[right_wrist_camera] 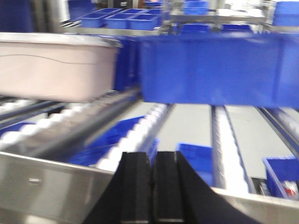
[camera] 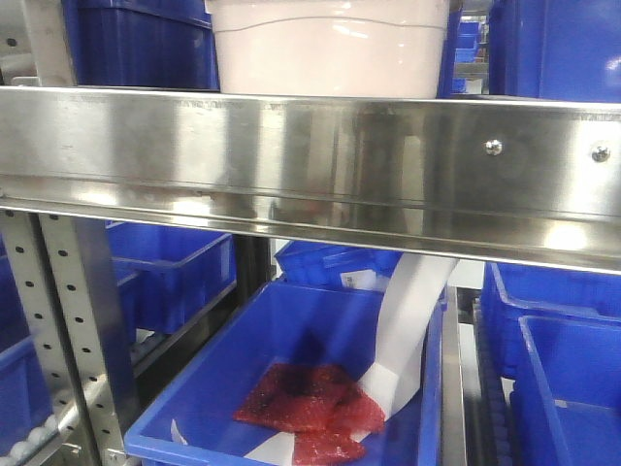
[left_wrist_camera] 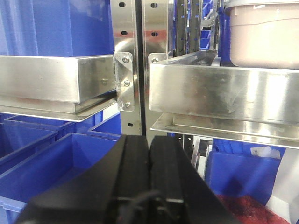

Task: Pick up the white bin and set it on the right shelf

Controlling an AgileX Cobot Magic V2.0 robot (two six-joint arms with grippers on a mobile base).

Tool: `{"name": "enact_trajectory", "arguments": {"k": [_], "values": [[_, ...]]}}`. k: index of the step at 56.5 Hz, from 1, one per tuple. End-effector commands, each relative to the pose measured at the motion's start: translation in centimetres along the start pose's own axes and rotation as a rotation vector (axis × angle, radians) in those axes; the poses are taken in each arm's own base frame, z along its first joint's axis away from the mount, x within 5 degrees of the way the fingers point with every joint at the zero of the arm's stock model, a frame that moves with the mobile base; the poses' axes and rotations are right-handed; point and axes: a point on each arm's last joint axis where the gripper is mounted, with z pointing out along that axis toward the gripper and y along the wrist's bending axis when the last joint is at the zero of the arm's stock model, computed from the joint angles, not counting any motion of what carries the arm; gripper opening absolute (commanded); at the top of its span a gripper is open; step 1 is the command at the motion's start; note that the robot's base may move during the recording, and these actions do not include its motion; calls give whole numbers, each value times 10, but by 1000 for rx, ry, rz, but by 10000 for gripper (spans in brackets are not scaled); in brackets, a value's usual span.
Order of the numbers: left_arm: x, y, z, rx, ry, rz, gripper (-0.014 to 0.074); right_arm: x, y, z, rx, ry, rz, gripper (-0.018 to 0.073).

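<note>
You have the white bin sitting on the right shelf, behind its steel front rail, with blue crates beside it. Your left pincer is fully closed and empty, below the rail. Your right pincer is likewise closed and empty, near the rollers.
</note>
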Motion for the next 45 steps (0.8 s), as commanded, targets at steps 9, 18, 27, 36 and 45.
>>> {"name": "enact_trajectory", "arguments": {"k": [9, 18, 27, 36, 45], "values": [[-2, 2, 1, -21, -62, -14, -120, 20, -5, 7, 28, -102, 51, 74], [-2, 2, 1, -21, -62, -14, -120, 38, -6, 9, 29, -82, 53, 74], [-2, 2, 1, -21, -62, -14, -120, 34, -6, 9, 26, -116, 37, 74], [-2, 2, 1, -21, -62, -14, -120, 30, -5, 8, 24, -162, 17, 74], [-2, 2, 1, -21, -62, -14, -120, 30, -6, 8, 28, -162, 30, 74]]}}
